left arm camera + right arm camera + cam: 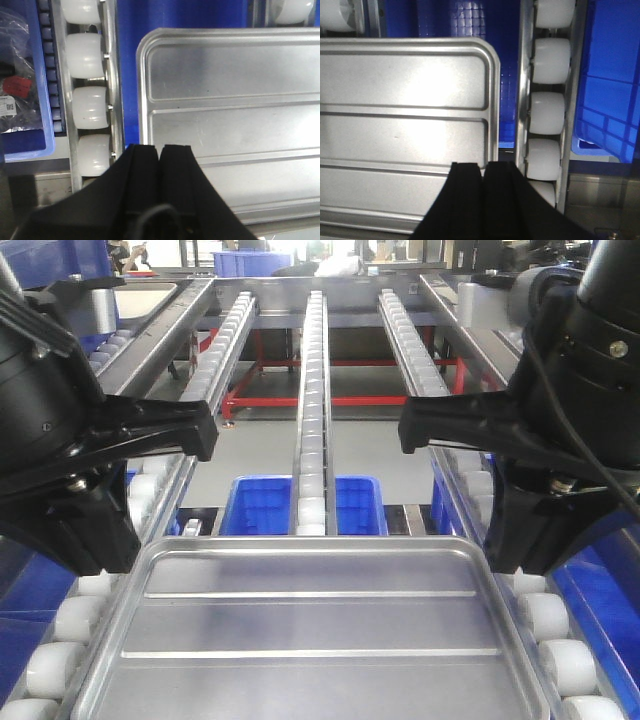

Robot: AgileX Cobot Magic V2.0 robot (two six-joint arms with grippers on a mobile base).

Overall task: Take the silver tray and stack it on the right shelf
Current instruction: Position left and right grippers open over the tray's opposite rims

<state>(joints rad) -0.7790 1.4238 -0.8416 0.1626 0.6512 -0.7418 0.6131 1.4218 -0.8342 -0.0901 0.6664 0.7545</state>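
Silver tray (310, 625) lies flat on near rollers of right shelf (312, 390). Left hand (160, 150) and right hand (483, 167) closed, fingers together, 1 above each side rim.

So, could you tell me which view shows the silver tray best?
The exterior front-facing view: the silver tray shows its full width and both ridges. Each wrist view shows only one end of it.
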